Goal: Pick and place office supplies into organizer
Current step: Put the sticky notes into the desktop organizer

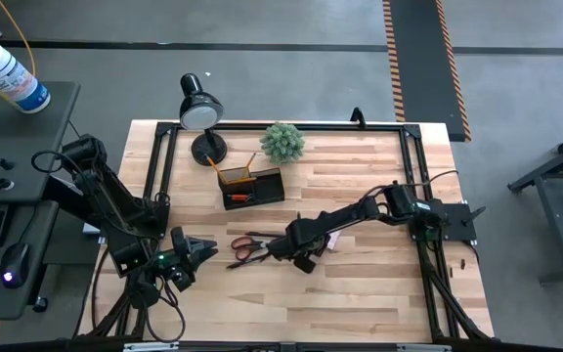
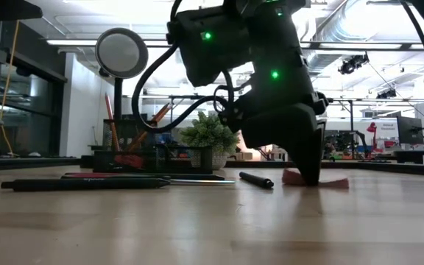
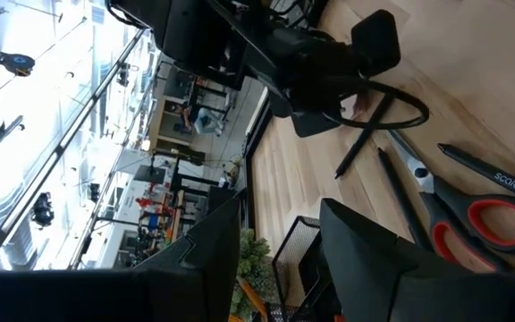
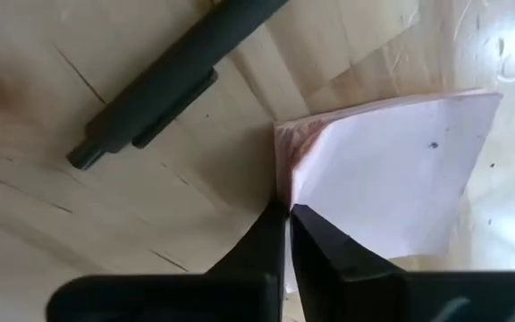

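Observation:
The pale pink notepad (image 1: 333, 240) lies flat on the table right of centre; it also shows in the right wrist view (image 4: 392, 170) and the low view (image 2: 330, 181). My right gripper (image 1: 307, 258) (image 4: 288, 213) stands down on its corner, shut. A black pen (image 4: 164, 85) (image 2: 256, 179) lies just beside it. Red-and-black-handled scissors (image 1: 248, 246) (image 3: 477, 224) and another black pen (image 2: 87, 184) lie left of that. My left gripper (image 1: 201, 251) (image 3: 280, 259) waits open, left of the scissors. The black organizer (image 1: 253, 186) stands farther back with pencils (image 1: 250, 162) upright in it. My right gripper is shut on the notepad's corner (image 4: 284, 179), where its side edge meets the fingertips (image 4: 274, 228). Sheets there curl up between the two fingers; how many, I cannot tell. The fingers come from above, pointing down. The rest of the pad (image 2: 337, 182) lies on the table.
A black desk lamp (image 1: 201, 108) and a green potted plant (image 1: 282, 142) stand at the table's far side behind the organizer. A black frame (image 1: 413, 166) runs around the table's edges. Bare wood (image 1: 360, 303) stretches along the near side.

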